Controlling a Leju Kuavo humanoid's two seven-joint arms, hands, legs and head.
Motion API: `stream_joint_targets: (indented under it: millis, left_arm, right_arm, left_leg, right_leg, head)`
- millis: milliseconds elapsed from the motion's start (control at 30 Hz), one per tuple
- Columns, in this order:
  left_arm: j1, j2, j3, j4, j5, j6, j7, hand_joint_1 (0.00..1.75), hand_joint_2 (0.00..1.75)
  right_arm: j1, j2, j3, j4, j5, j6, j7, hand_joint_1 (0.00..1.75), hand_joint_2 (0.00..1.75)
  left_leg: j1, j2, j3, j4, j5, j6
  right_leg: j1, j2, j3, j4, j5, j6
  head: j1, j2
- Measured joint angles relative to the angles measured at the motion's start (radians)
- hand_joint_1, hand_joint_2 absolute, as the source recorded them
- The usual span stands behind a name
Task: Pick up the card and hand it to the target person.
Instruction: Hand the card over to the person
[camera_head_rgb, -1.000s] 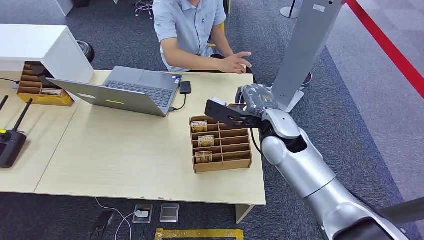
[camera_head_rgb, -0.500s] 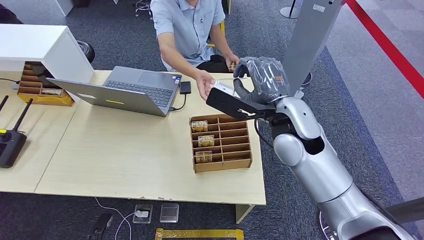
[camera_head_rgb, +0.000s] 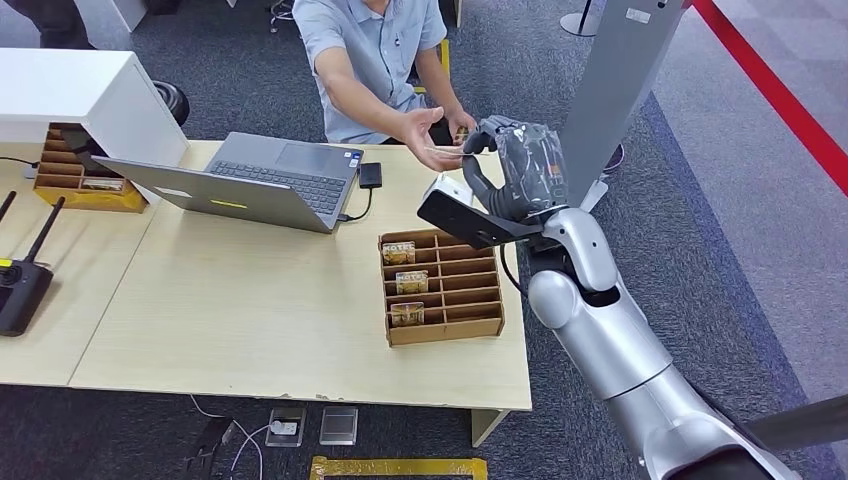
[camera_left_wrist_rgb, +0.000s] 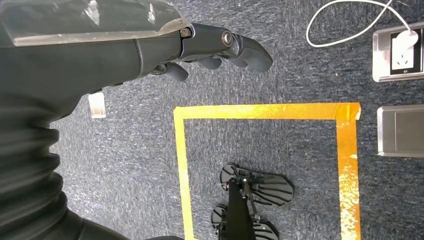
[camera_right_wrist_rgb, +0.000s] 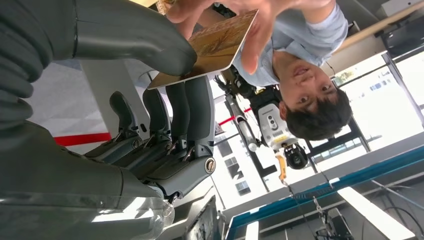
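My right hand is raised over the far right corner of the table. It pinches a thin gold-patterned card between thumb and fingers. In the right wrist view the card lies between the thick thumb and the dark fingers, and the person's fingers rest on its far end. The seated person stretches a hand to the card from behind the table. My left hand hangs over the carpet with loosely extended fingers, holding nothing.
A brown divided card box with a few cards sits under my right arm. An open laptop and a dark phone lie at the table's back. A grey pillar stands right of my hand. A black remote lies far left.
My right hand has risen from beside the card box toward the person with the card. The person's hand has reached out and now touches the card.
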Motion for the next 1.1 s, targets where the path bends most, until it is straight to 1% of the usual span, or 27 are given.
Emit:
stream_joint_targets:
  millis: [300,433,567,667,833,900,967,1100]
  left_arm:
    - [0.0,0.0,0.0,0.0,0.0,-0.002,0.006,0.0,1.75]
    - [0.0,0.0,0.0,0.0,0.0,-0.01,0.006,0.0,1.75]
    - [0.0,0.0,0.0,0.0,-0.001,-0.02,-0.001,0.0,0.0]
    - [0.001,0.0,0.0,0.0,0.002,-0.014,-0.009,0.0,0.0]
    - [0.01,0.0,0.0,0.0,0.012,-0.002,-0.012,0.0,0.0]
    - [0.014,0.0,0.0,0.0,0.014,0.0,-0.013,0.0,0.0]
    - [0.017,0.0,0.001,0.0,0.016,0.002,-0.015,0.0,0.0]
    - [0.026,0.001,0.001,0.0,0.023,0.012,-0.024,0.0,0.0]
  right_arm:
    - [0.006,0.033,0.001,0.069,-0.05,0.001,-0.03,1.33,1.75]
    - [0.007,0.042,0.002,0.089,-0.096,0.004,-0.051,0.0,1.75]
    - [0.01,0.044,0.002,0.099,-0.15,0.009,-0.068,0.0,1.75]
    - [0.02,0.044,0.001,0.099,-0.227,0.01,-0.095,0.0,1.75]
    - [0.064,0.04,-0.011,0.071,-0.419,0.017,-0.145,0.0,1.75]
    - [0.082,0.036,-0.019,0.054,-0.471,0.027,-0.153,0.0,1.75]
    - [0.098,0.032,-0.027,0.037,-0.542,0.054,-0.161,0.0,1.75]
    - [0.157,0.01,-0.05,-0.035,-0.754,0.123,-0.164,0.0,1.75]
  left_leg:
    - [0.0,0.0,0.0,0.0,0.0,0.0]
    - [0.0,0.0,0.0,0.0,0.0,0.0]
    - [0.0,0.0,0.0,0.0,0.0,0.0]
    - [0.0,0.0,0.0,0.0,0.0,0.0]
    - [0.0,0.0,0.0,0.0,0.0,0.0]
    - [0.0,0.0,0.0,0.0,0.0,0.0]
    - [0.0,0.0,0.0,0.0,0.0,0.0]
    - [0.0,0.0,0.0,0.0,0.0,0.0]
  right_leg:
    - [0.0,0.0,0.0,0.0,0.0,0.0]
    - [0.0,0.0,0.0,0.0,0.0,0.0]
    - [0.0,0.0,0.0,0.0,0.0,0.0]
    - [0.0,0.0,0.0,0.0,0.0,0.0]
    - [0.0,0.0,0.0,0.0,0.0,0.0]
    - [0.0,0.0,0.0,0.0,0.0,0.0]
    - [0.0,0.0,0.0,0.0,0.0,0.0]
    - [0.0,0.0,0.0,0.0,0.0,0.0]
  head:
    - [0.0,0.0]
    - [0.0,0.0]
    - [0.0,0.0]
    - [0.0,0.0]
    - [0.0,0.0]
    - [0.0,0.0]
    - [0.0,0.0]
    - [0.0,0.0]
